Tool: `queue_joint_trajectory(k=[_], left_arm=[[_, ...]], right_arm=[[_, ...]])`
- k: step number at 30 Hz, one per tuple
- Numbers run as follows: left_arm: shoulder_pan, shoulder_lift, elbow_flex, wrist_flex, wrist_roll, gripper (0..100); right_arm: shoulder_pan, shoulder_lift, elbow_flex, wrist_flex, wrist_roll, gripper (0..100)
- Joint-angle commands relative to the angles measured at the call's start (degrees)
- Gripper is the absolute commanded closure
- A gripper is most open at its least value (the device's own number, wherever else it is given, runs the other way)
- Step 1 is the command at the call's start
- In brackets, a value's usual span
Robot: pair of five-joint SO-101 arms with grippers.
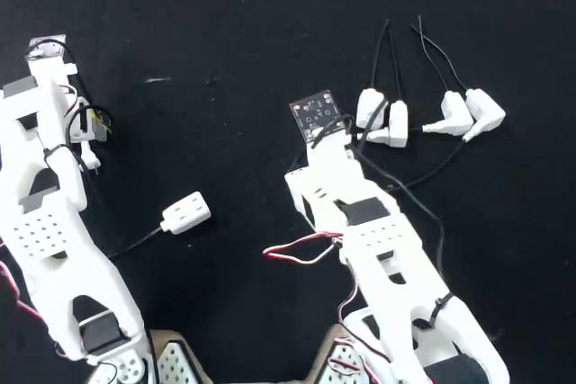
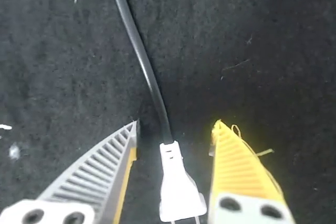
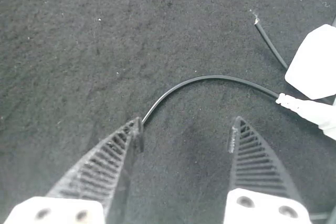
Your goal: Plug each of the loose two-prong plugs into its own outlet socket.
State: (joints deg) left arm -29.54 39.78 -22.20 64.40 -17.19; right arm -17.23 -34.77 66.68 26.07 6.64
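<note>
High view: outlet socket point(image 1: 186, 212) lies loose toward desk's point(image 1: 225, 42) front-left; white pieces point(image 1: 396, 123) cluster toward far-right corner.

Left wrist view: left jaws spread, straddling two-prong plug point(image 2: 178, 187), cord point(image 2: 142, 56) trailing away. Likely lined up for pinch.

Right wrist view: right jaws spread over desk, black wire point(image 3: 210, 80) arcing past tips. Second plug point(image 3: 310, 111) sits aside, not yet bracketed.

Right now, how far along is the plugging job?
Done: nothing clearly; I cannot tell whether the white pieces are joined. In hand: the left gripper, open, straddles a plug. Left: the socket lies alone; the right gripper hangs open over a cable.
</note>
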Motion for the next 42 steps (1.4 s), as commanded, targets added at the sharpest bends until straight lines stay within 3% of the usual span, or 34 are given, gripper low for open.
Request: queue_joint_trajectory(k=[1,3,11,18,23,30,36,42], left_arm=[[-0.40,1.85,-0.75,0.97,4.04,91],[-0.04,1.49,-1.45,3.69,6.15,98],[5.05,1.49,-15.08,23.65,9.67,97],[14.46,1.49,-26.77,36.57,13.63,97],[19.82,-0.88,-26.33,36.48,15.21,97],[26.86,-14.51,-15.25,36.48,15.12,97],[38.11,-30.24,-1.19,34.20,15.12,97],[52.00,-38.51,15.25,21.80,15.12,97]], right_arm=[[1.05,-2.33,-1.89,0.26,-0.44,75.4],[1.05,-2.33,-1.89,0.26,-0.44,75.4],[1.14,-2.33,-1.89,0.26,-0.44,75.4],[1.41,-3.12,-2.42,1.76,-0.44,75.4],[1.49,-11.56,-5.32,12.57,-0.44,75.4],[4.66,-28.70,-7.60,30.15,1.58,75.5],[21.01,-39.16,-4.62,34.90,11.43,75.5],[33.93,-41.89,0.13,34.90,16.35,75.5]])
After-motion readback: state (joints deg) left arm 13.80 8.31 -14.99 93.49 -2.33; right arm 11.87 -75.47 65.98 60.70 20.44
